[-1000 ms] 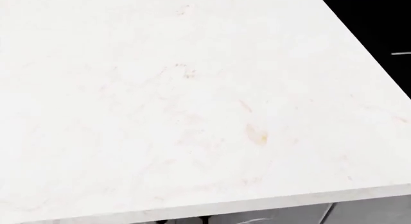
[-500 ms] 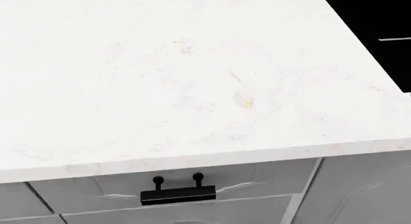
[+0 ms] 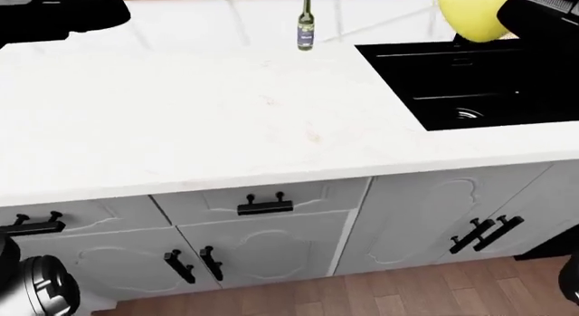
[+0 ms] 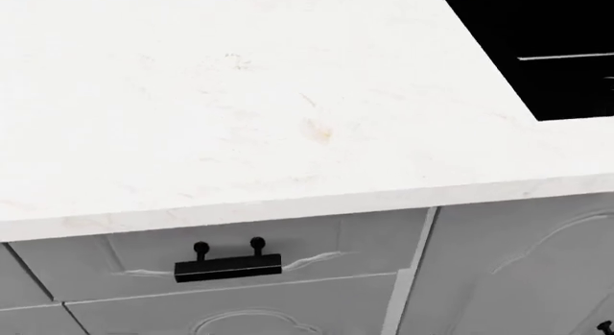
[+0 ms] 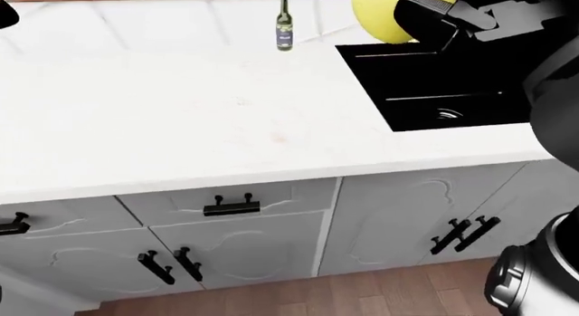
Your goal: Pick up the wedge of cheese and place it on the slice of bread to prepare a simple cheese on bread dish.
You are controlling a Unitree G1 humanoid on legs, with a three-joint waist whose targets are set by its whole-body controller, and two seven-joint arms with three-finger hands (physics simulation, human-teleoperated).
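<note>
**Cheese in the right hand, bread not yet in sight**

Left-eye view: the yellow wedge of cheese (image 3: 472,16) sits at the top right, above the far edge of the black sink (image 3: 480,85), with the dark right hand (image 3: 541,17) against its right side. A small bottle (image 3: 306,25) stands upright far along the white counter (image 3: 181,112), left of the sink. The dark left hand (image 3: 63,14) shows at the top left, over the counter; whether its fingers are open or closed I cannot tell. No slice of bread appears.

Head view: this looks steeply down on bare counter, its near edge, 1 drawer handle (image 4: 228,266) below, and a corner of the sink at the top right. Neither hand nor cheese shows here.

Right-eye view: here the right hand's fingers (image 5: 434,17) wrap the cheese's right side, so I judge the wedge gripped and lifted clear of the counter.

The step in hand, by my reading, is the carry: the pick-up looks done and the placing is not. The next move calls for finding the bread, which lies outside all 3 views, then bringing the wedge over it and lowering it flat.

Against the head views 1.0 s and 0.5 s ago, the whole picture has shifted: the counter edge has risen, the drawer handle has come fully into view, and the sink corner sits further left. That is camera motion, not the things'.
</note>
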